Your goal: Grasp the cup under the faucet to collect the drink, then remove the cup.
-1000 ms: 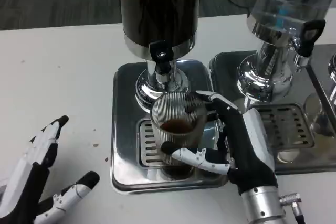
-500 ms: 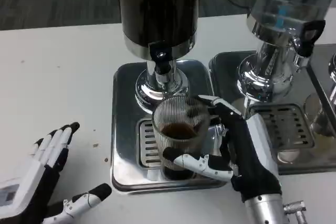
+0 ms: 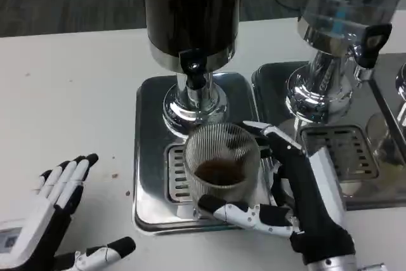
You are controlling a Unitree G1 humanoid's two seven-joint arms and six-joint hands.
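So the ribbed glass cup [image 3: 221,163] has a bit of dark drink in the bottom and sits over the slotted grate of the steel drip tray [image 3: 147,157], a little toward the camera from the faucet [image 3: 195,75] of the dark drink dispenser [image 3: 190,11]. The right hand [image 3: 288,198] is wrapped around it, thumb across the near side low down and fingers round the far right side, which looks like a grip meant for carrying it off, not just steadying it.

Compared with a second ago the cup has come toward the camera and out from under the spout, and looks raised, so I'd guess the removing part has started. The left hand [image 3: 54,217] hovers just above the white table [image 3: 70,93], fingers spread and holding nothing; it's shifted slightly. A second, clear dispenser [image 3: 342,11] stands to the right.
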